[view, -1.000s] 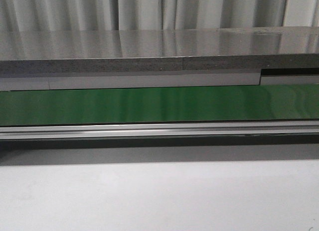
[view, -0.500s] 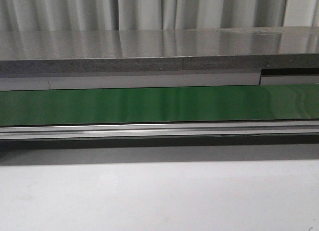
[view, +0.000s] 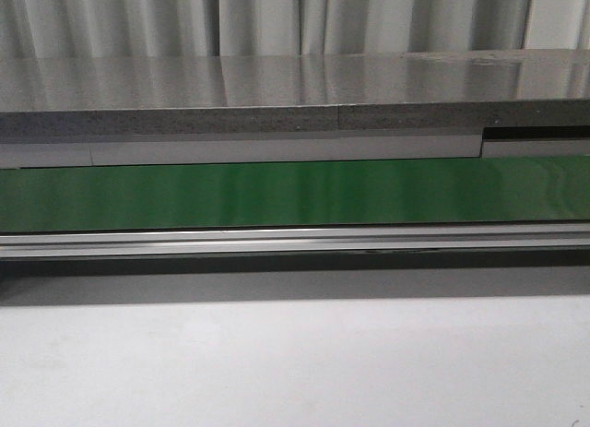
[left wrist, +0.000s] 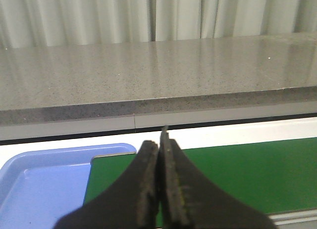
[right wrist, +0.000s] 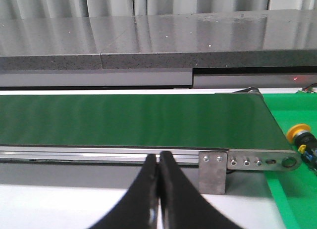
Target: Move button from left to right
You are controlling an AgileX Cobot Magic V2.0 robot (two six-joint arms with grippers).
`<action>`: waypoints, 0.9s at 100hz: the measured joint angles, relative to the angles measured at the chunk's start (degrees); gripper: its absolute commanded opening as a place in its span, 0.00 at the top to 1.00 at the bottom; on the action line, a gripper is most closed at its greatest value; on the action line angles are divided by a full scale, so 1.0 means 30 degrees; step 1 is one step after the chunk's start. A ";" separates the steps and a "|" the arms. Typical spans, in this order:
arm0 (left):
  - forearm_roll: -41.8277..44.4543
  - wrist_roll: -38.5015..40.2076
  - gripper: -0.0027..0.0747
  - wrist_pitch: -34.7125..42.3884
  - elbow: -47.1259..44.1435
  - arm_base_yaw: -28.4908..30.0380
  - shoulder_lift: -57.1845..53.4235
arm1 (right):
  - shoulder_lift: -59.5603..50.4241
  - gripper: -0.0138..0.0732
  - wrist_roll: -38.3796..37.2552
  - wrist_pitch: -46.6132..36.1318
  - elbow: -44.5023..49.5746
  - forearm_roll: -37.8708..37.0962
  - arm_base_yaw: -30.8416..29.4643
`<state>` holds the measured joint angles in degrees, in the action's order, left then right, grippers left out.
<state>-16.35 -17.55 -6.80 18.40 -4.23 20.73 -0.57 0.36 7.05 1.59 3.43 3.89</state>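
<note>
A button (right wrist: 301, 136) with a yellow-orange cap and dark body lies on a bright green surface (right wrist: 292, 189) past the right end of the green belt (right wrist: 133, 119), seen only in the right wrist view. My right gripper (right wrist: 159, 157) is shut with nothing in it, in front of the belt's metal rail and well apart from the button. My left gripper (left wrist: 159, 142) is shut and empty, over the belt's (left wrist: 233, 172) left end beside a blue tray (left wrist: 39, 184). In the front view the belt (view: 295, 195) carries nothing, and neither gripper shows there.
A grey speckled ledge (view: 277, 95) runs behind the belt, with curtains beyond. An aluminium rail (view: 295, 241) and end bracket (right wrist: 213, 172) edge the belt's near side. A white tabletop (view: 295, 362) lies in front.
</note>
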 measured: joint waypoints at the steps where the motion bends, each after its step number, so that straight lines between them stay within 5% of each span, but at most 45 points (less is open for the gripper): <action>1: 0.0032 0.0000 0.99 0.0000 0.0000 0.0000 0.0000 | 0.0000 0.92 0.0000 0.0000 0.0000 0.0000 0.0000; 18: 0.1752 0.0501 0.99 0.0015 -0.0650 0.0000 -0.0740 | 0.0000 0.92 -0.0119 0.0000 0.0000 0.0000 0.0000; 47: 0.7500 0.6385 0.99 0.0058 -0.2671 0.0000 -0.4189 | 0.0000 0.92 -0.0119 0.0000 0.0000 0.0000 0.0000; 90: 0.8168 0.7003 0.99 0.1117 -0.6152 0.0000 -0.6997 | 0.0000 0.92 -0.0119 0.0000 0.0000 0.0000 0.0000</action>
<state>8.15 3.46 -3.45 -0.06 -4.23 -0.27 -0.57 0.00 7.05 1.59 3.43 3.89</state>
